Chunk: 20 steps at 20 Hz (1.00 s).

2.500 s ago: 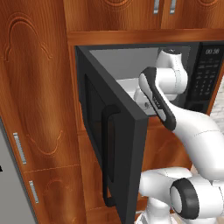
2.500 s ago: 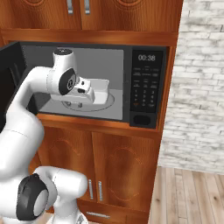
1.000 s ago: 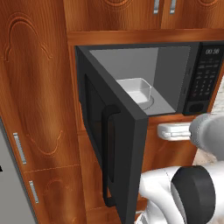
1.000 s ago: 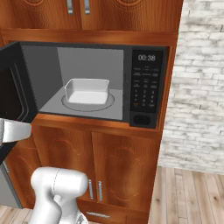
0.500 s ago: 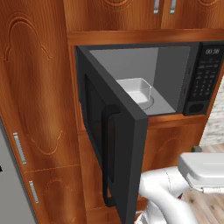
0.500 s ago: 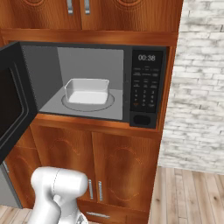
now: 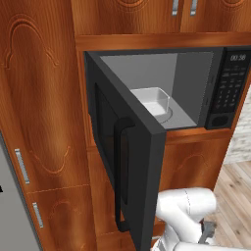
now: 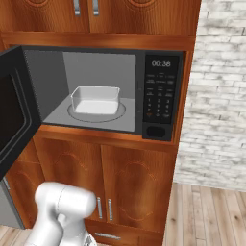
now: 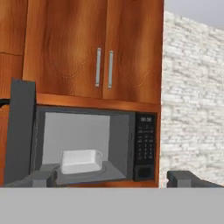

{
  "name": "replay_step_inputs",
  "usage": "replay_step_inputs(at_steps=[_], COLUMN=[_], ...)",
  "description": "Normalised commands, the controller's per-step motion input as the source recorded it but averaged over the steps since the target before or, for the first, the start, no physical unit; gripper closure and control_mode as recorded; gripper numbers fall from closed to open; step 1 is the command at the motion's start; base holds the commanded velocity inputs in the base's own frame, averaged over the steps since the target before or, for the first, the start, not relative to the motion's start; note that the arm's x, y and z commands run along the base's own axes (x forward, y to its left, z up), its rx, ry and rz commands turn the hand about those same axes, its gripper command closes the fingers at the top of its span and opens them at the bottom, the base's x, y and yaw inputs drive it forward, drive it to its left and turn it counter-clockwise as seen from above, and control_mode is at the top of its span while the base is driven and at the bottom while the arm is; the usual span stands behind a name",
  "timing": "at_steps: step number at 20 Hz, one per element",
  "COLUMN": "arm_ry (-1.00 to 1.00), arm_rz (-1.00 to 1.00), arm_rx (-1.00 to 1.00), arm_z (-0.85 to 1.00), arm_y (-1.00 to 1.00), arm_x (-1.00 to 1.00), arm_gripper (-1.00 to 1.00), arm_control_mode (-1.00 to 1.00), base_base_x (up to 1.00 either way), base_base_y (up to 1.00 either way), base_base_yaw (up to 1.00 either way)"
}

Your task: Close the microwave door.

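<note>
Facing the microwave (image 9: 94, 146) from well back, tool (image 9: 113, 178) fingers spread.

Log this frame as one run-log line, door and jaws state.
phase: pre-contact | microwave door: wide open | microwave: white dish inside | gripper: jaws open, clear of door, facing microwave

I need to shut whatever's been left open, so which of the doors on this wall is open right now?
Only the microwave door, the dark grey panel with the black bar handle, swung out to the left. The wooden cabinet doors above and below sit flush, shut.

The microwave (image 8: 103, 91) clock display (image 8: 161, 63) reads 00:38; keypad (image 8: 158, 101) labels are illegible.
</note>
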Motion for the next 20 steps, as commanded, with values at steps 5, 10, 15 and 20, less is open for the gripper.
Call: replay_step_inputs(at_steps=[5,10,15,20], arm_ry=[0.00,0.02,0.00,0.04], arm_rz=[-0.32,-0.41,-0.36,-0.19], arm_rx=[-0.24,-0.15,-0.05,0.00], arm_z=[-0.20,-0.20,-0.30,-0.19], arm_y=[0.98,0.56,0.49,-0.14], arm_x=[0.81,0.97,0.46,0.05], arm_gripper=[-1.00,-1.00,-1.00,-1.00], arm_control_mode=[-1.00,-1.00,-1.00,-1.00], base_base_x=[0.00,0.00,0.00,0.00], base_base_y=[0.00,0.00,0.00,0.00], base_base_yaw=[0.00,0.00,0.00,0.00])
